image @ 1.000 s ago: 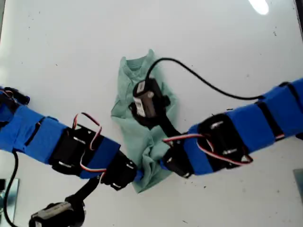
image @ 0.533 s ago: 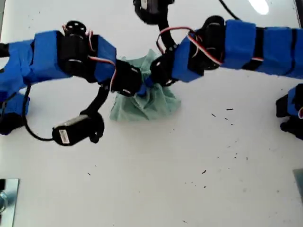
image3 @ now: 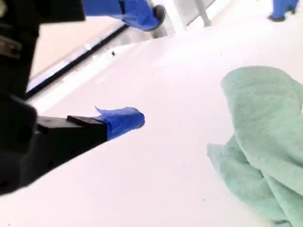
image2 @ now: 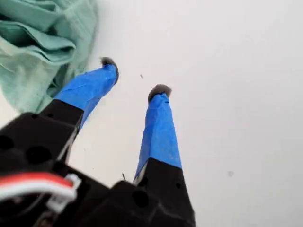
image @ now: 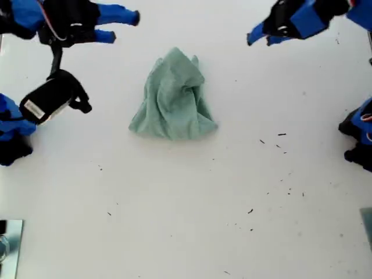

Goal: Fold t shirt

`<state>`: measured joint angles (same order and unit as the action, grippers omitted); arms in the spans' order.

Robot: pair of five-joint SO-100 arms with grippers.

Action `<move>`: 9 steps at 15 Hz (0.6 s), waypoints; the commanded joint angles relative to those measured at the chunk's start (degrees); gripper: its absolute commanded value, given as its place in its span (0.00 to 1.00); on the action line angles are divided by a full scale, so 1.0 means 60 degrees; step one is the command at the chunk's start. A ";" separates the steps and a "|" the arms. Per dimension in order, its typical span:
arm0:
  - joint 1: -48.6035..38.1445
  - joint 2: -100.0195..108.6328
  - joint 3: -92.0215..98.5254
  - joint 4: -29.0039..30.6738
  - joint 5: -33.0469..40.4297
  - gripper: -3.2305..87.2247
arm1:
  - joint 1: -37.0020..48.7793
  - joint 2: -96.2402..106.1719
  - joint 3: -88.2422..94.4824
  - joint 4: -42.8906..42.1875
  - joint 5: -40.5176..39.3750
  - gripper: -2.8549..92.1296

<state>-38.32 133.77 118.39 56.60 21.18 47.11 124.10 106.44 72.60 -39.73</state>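
Parted and empty, the blue-taped jaws of my first gripper (image2: pixel 135 75) hang over the white table (image2: pixel 227 71), beside the small pale sage-green fabric t shirt (image2: pixel 38 42). My second gripper (image3: pixel 149 64) gapes wide, holding nothing. Exterior view: the shirt (image: pixel 173 99) lies crumpled mid-table, between both grippers.

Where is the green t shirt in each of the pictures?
Exterior view: the t shirt lies bunched on the white table, about midway between the view's left and right.
First wrist view: the t shirt lies beside my first gripper.
Second wrist view: the t shirt lies apart from my second gripper.
Shared landmark: the white table.
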 commanded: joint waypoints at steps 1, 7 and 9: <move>0.0088 0.2622 0.2695 -0.0747 -0.0234 0.28 | 0.0483 0.4292 0.3105 -0.0117 -0.0073 0.20; 0.4629 1.1792 0.9653 -0.0425 -0.2974 0.25 | -0.3442 1.2832 1.0254 0.0894 0.2988 0.23; 0.5229 1.2129 1.0752 -0.0308 -0.3369 0.22 | -0.4336 1.2817 1.1660 0.0703 0.3750 0.23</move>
<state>-8.96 203.82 179.47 54.58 3.16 24.43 198.98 172.27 78.05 -20.04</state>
